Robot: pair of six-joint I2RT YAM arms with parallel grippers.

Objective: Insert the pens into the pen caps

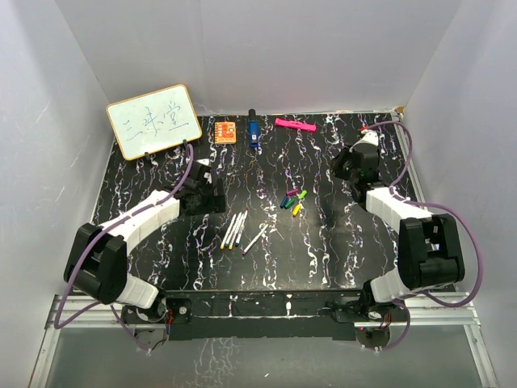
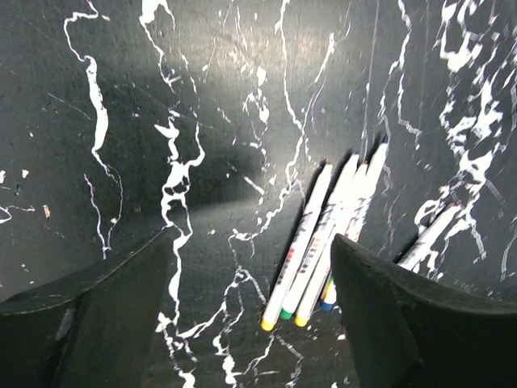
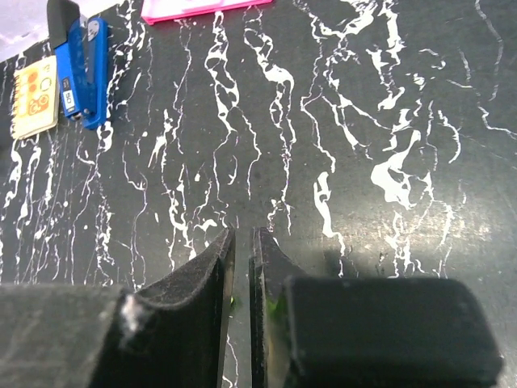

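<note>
1. Padded black fingers of the left tool are pictured spread wide and low over the dark marbled surface, with nothing held between them.
2. Just beside that tool's right finger, the pens are seen lying flat. Four are packed side by side, and a fifth lies a little further out, partly hidden by the finger. The coloured ends point back toward the tool.
3. The pens are judged to be light and stiff, with smooth round barrels likely to roll or slip. A pinch across mid-barrel is suggested, with the tip end left free. One pen may first have to be parted from the tight bundle.
4. The pen caps are shown clustered between the two tools, nearer the right one but well apart from it. They are judged tiny, light and easily scattered, and best pinched at the closed end.
5. The right tool is seen narrowed to a slit. A green fleck low between its fingers cannot be identified.
6. Both arms are pictured bent at the elbow, with the tools tipped down toward the surface.
</note>
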